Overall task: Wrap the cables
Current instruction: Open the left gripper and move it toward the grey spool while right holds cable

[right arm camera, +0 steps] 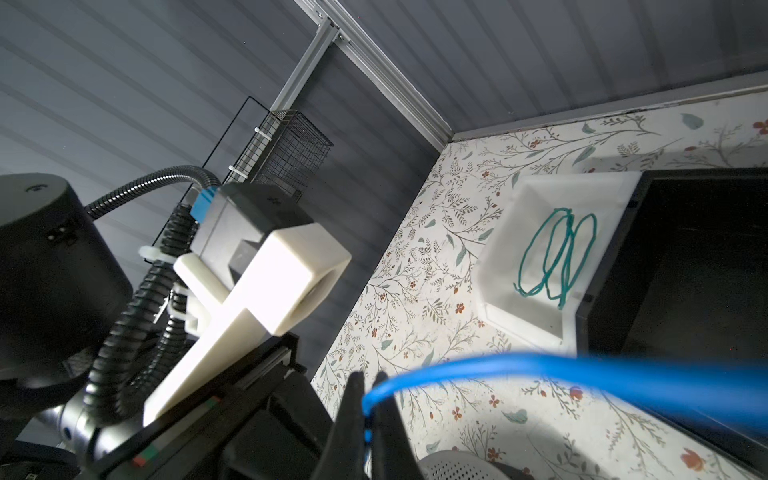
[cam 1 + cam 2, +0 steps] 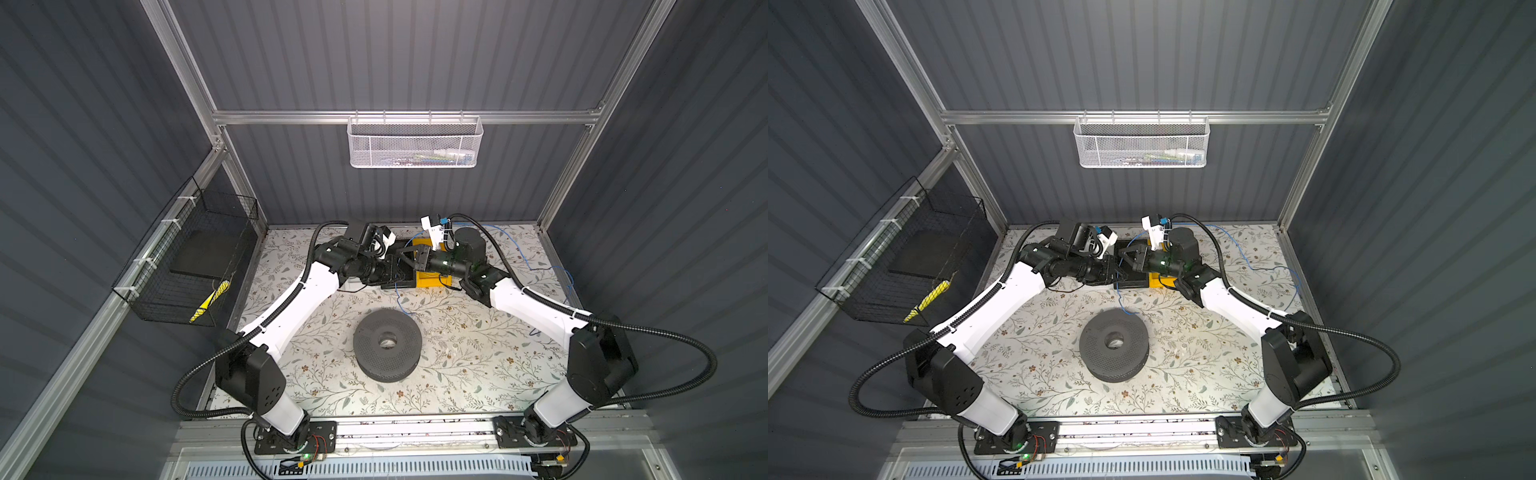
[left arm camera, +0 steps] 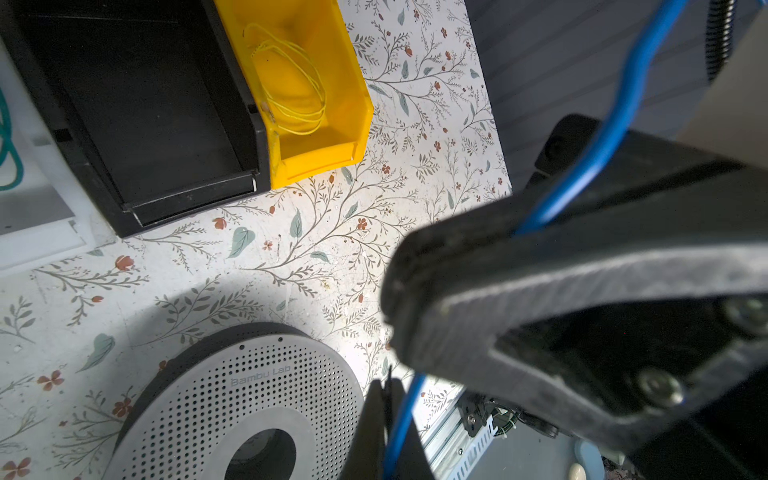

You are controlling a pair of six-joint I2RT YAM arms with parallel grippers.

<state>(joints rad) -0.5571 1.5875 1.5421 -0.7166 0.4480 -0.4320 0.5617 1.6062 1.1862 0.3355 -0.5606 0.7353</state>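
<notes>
- The left pincer [image 3: 388,409] is pressed together on the blue wire [image 3: 401,424], which passes between its fingertips.
- The right pincer [image 1: 368,399] is also pressed together and pinches the same wire a little further along.
- In both top views the two pincers meet tip to tip above the black bin [image 2: 392,284] and the yellow bin [image 2: 428,280], at the back middle of the worktop [image 2: 457,374]. Only a short stretch of wire spans between them.
- Below the meeting point, one part of the wire hangs down and points toward the front edge. Its end lies close to the back rim of the grey spool [image 2: 387,344]; contact with the rim cannot be confirmed.
- The longer part passes behind the right arm. Its long axis runs across the back right of the worktop toward the right wall in loose waves, then bends frontward near the right edge.
- The spool lies flat in the middle of the worktop with its hole facing up.
- The yellow bin holds a coil of yellow wire [image 3: 291,83].
- The white bin [image 1: 536,195], just beside the black bin, holds a coil of green wire [image 1: 557,257].
</notes>
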